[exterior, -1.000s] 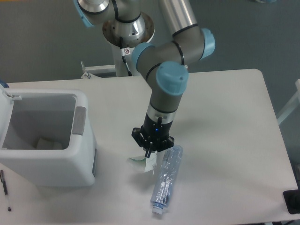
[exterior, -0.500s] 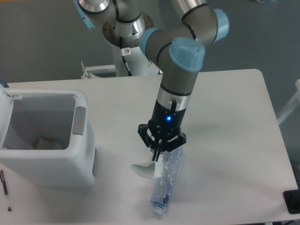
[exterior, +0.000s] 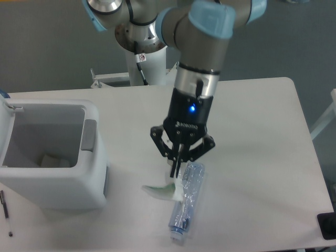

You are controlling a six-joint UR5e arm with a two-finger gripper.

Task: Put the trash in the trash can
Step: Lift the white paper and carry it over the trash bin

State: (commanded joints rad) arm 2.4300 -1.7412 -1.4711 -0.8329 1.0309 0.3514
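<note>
My gripper (exterior: pixel 177 171) hangs over the middle of the table, its fingers shut on the crumpled white paper wrapper (exterior: pixel 161 191), which dangles below and to the left of them. The crushed clear bluish plastic bottle (exterior: pixel 187 200) lies on the table just right of the wrapper, its white cap (exterior: pixel 176 239) pointing to the front edge. The white trash can (exterior: pixel 79 189) stands at the left of the table with its opening upward, well to the left of the gripper. A dark greyish-brown piece (exterior: pixel 51 160) lies inside it.
A thin pen (exterior: pixel 5 210) lies by the table's left front corner, beside the trash can. A black object (exterior: pixel 326 226) sits off the table's right front edge. The robot's base column (exterior: pixel 144 58) rises behind the table.
The arm has risen and swung a little to the right, so the gripper looks larger. The wrapper stays pinched in the fingers; the bottle has not moved.
</note>
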